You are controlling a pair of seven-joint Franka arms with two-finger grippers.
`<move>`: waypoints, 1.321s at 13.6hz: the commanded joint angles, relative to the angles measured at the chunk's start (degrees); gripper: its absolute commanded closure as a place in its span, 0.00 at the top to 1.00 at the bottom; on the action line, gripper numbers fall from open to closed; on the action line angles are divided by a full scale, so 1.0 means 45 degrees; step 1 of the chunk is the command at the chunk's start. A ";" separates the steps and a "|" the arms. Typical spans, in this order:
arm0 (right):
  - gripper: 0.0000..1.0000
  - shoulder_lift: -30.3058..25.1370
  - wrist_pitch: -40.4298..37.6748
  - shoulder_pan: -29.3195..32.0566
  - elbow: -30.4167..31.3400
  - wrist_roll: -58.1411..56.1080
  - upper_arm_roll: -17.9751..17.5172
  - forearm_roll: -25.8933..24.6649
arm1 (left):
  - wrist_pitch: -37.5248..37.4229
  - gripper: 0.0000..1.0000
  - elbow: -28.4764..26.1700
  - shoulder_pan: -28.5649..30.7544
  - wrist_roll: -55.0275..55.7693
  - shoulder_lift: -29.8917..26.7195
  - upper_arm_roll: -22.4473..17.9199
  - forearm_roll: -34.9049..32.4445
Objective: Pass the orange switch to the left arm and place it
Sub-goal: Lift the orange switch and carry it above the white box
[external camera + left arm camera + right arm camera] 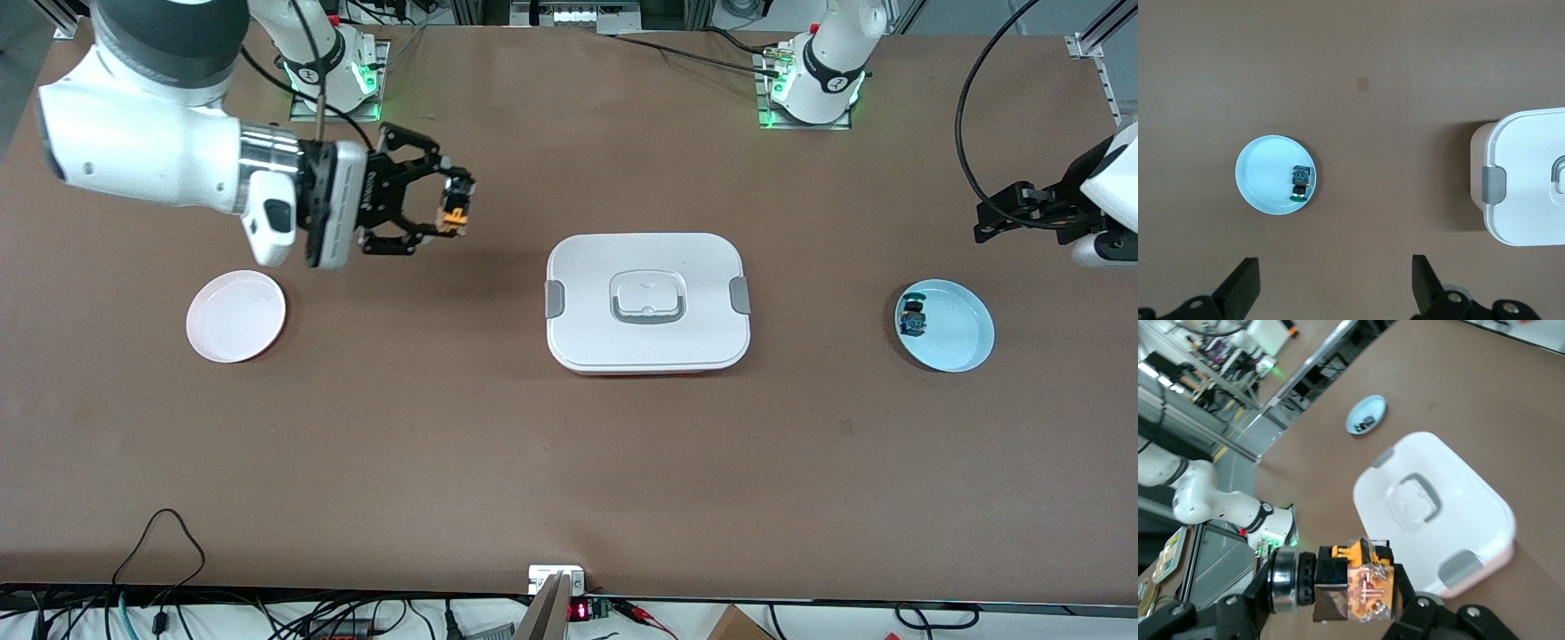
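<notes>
The orange switch [455, 214] hangs in the air, with my right gripper [452, 212] shut on it over bare table between the pale pink plate [236, 316] and the white box [647, 302]. In the right wrist view the switch [1365, 587] fills the gap between the jaws of the right gripper [1359, 595], its orange body and black cap end showing. My left gripper [980, 222] hovers open and empty over the table beside the light blue plate [965, 333], at the left arm's end. Its fingers [1241, 287] stand wide apart, so the left gripper [1335, 287] holds nothing.
A small blue-green switch [913, 317] lies in the blue plate [1261, 173]. The box [1525, 180] sits mid-table with its lid on and grey clips at its ends. Cables and a small display run along the table edge nearest the front camera.
</notes>
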State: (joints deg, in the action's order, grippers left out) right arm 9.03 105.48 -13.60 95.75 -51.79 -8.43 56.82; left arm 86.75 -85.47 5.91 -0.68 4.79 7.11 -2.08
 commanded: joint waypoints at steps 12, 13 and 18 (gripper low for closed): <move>0.00 0.2463 0.4370 -0.3284 -0.0319 -1.1908 0.0096 0.9870 | -0.1558 1.00 0.0673 0.1102 -0.0357 0.1221 -0.0037 0.3239; 0.00 0.2620 0.4741 -0.3519 -0.0532 -1.2064 0.0116 1.0259 | -0.2413 1.00 0.0634 0.1843 -0.0318 0.1299 -0.0056 0.5246; 0.00 0.3129 0.6382 -0.4321 -0.1393 -1.2202 0.0116 1.1532 | -0.3712 1.00 -0.0300 0.2983 0.0422 0.1846 0.0060 1.2247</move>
State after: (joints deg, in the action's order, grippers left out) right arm 22.02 131.35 -31.46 92.15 -105.58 -8.41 106.74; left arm 70.20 -85.26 19.75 -0.48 12.56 6.45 44.85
